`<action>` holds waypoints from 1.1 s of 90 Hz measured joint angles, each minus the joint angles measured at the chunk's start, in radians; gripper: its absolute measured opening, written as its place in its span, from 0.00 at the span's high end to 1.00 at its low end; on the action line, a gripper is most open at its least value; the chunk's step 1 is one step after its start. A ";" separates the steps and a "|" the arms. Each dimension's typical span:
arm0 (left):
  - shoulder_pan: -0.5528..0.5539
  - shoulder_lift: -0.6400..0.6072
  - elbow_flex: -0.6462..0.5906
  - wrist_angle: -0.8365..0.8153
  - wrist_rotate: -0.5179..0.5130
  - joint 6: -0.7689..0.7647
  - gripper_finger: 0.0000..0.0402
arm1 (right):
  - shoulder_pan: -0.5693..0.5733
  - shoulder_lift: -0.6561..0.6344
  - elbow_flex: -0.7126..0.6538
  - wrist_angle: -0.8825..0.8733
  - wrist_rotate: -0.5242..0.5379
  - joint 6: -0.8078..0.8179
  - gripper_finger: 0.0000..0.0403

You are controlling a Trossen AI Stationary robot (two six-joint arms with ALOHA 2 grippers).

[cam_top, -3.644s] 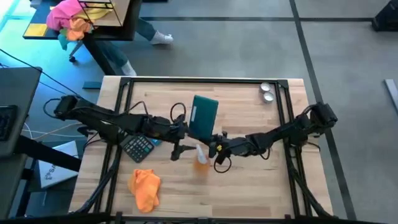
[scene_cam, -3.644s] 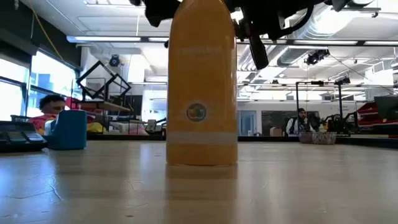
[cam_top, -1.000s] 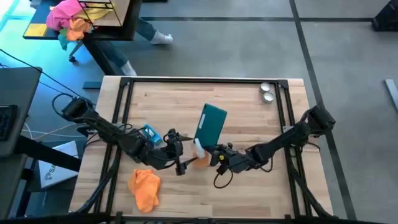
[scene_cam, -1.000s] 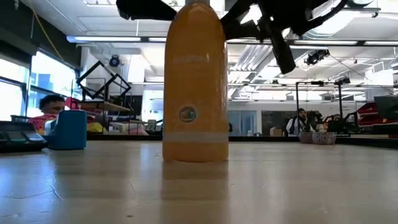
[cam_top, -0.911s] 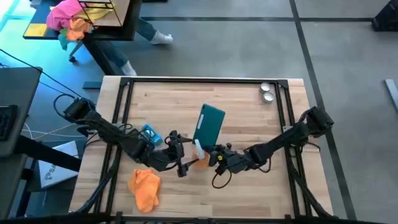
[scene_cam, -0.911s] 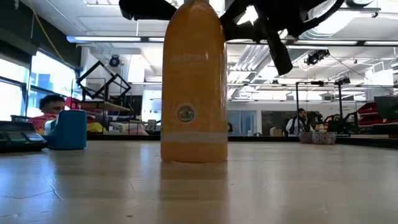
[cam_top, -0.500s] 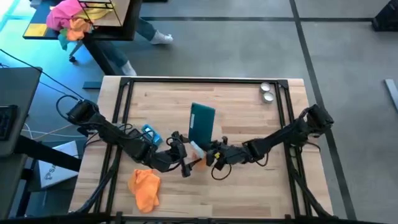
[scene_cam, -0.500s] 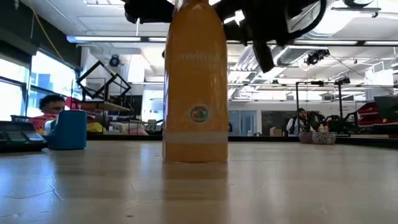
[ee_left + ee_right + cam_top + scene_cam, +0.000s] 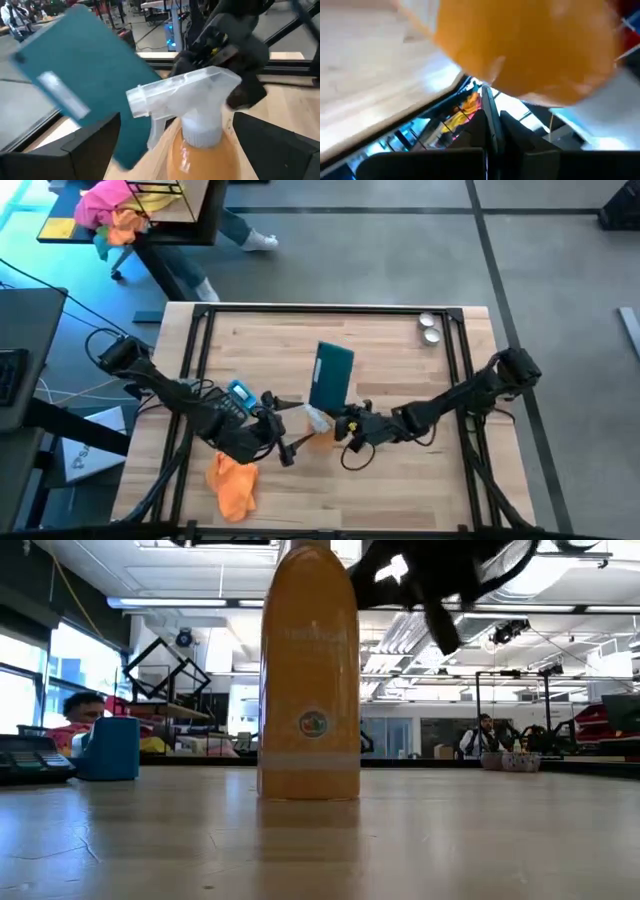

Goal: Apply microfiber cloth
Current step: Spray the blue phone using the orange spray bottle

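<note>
High view, table (image 9: 400, 480) contents, all placed relative to the spray bottle (image 9: 318, 426) standing near the table's middle.

Item: spray bottle, clear with orange liquid and a pale trigger head (image 9: 185, 95); upright on the wood, filling the centre of the low view (image 9: 308, 680).

Item: my left gripper (image 9: 283, 442), just beside the bottle on its left-arm side. My two dark fingers (image 9: 85, 145) are spread apart, one on either side of the bottle's neck, not touching it as far as the left wrist view shows.

Item: my right gripper (image 9: 345, 427), just beside the bottle on the opposite side. The right wrist view shows the orange body (image 9: 530, 45) very close ahead and my fingers (image 9: 470, 145) almost meeting in front of the lens, so I take them as closed on the thin teal tablet, seen edge-on.

Item: teal tablet (image 9: 331, 375), tilted, its lower edge just behind the bottle toward the table's far side.

Item: microfiber cloth (image 9: 232, 484), bright orange and crumpled, lying loose on the table toward the near left corner, apart from the bottle and just below my left arm; neither gripper touches it.

Item: calculator (image 9: 235, 394), left of the bottle, partly under my left arm.

Item: two small round metal pieces (image 9: 430, 328), well apart from the bottle, near the far right corner.
</note>
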 joint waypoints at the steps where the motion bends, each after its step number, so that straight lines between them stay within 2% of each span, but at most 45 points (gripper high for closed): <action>1: -0.002 -0.001 0.000 -0.006 0.000 -0.004 0.09 | 0.003 0.000 0.000 -0.004 0.003 0.008 1.00; 11: -0.004 -0.004 0.000 -0.068 0.015 -0.066 0.09 | 0.050 0.002 0.000 -0.027 0.006 0.105 1.00; 19: -0.003 0.001 0.000 -0.104 0.055 -0.129 0.09 | 0.081 0.002 -0.001 -0.030 0.048 0.149 1.00; 28: -0.008 0.002 0.000 -0.100 0.115 -0.138 0.09 | 0.112 0.002 -0.001 -0.028 0.114 0.197 1.00; 35: -0.019 0.004 0.000 -0.087 0.140 -0.137 0.09 | 0.137 0.002 -0.001 -0.040 0.121 0.279 1.00; 44: -0.024 0.015 0.000 -0.043 0.128 -0.106 0.09 | 0.154 0.002 -0.001 -0.046 0.110 0.422 1.00; 53: -0.021 0.035 0.001 -0.001 0.077 -0.094 0.09 | 0.153 0.002 -0.001 -0.066 0.116 0.474 1.00; 69: -0.012 0.095 0.000 0.089 0.093 -0.090 0.09 | 0.133 0.002 -0.001 -0.057 0.133 0.400 1.00; 77: -0.014 0.116 0.000 0.150 0.096 -0.054 0.09 | 0.117 -0.010 -0.001 -0.054 0.107 0.339 1.00; 99: -0.002 0.134 0.000 0.235 0.082 -0.047 0.09 | 0.056 -0.054 0.000 -0.028 0.030 0.051 1.00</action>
